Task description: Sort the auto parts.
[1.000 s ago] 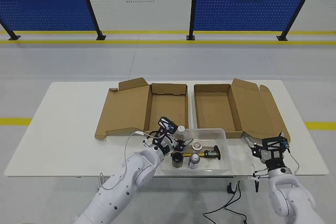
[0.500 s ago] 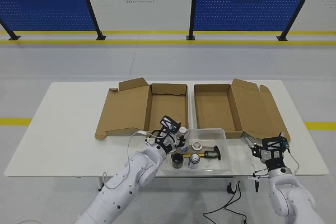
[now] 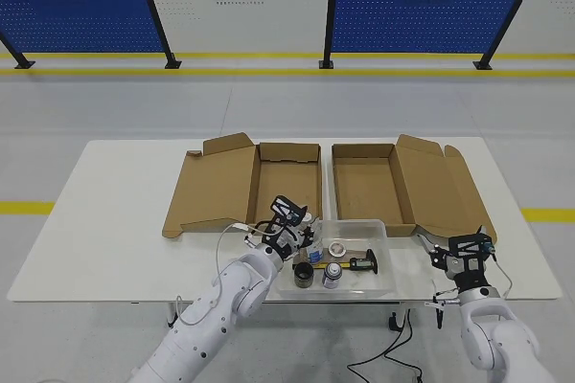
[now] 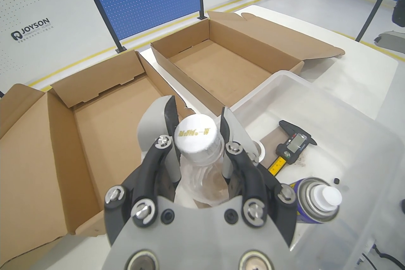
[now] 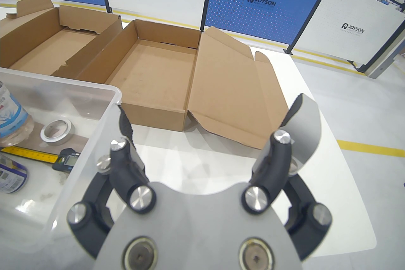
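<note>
Looks like the left tool [image 4: 196, 110] is sitting a touch farther toward the cardboard boxes than a second ago, and it's carrying the bottle [image 4: 196, 138] with it. It's clenching that clear, white-capped bottle just under the cap, one finger on each side, and the bottle is standing upright in the grip. Just beyond the tool's fingers, the left cardboard box [image 3: 287, 182] is lying open, with the right cardboard box [image 3: 364, 187] right beside it. Off to the tool's side, the clear bin [image 4: 316, 84] is holding the rest: a caliper [image 4: 292, 146] is lying flat near the tool and a spray can [image 4: 316, 198] is standing closer to the wrist.

The right tool [image 5: 212, 113] is hanging over the tabletop [image 3: 115, 211] with its fingers spread wide, gripping nothing. It's hovering just outside the bin's wall, and a metal ring [image 5: 57, 132] is resting inside the bin past that wall. The right box's open flap is lying ahead of its fingers.
</note>
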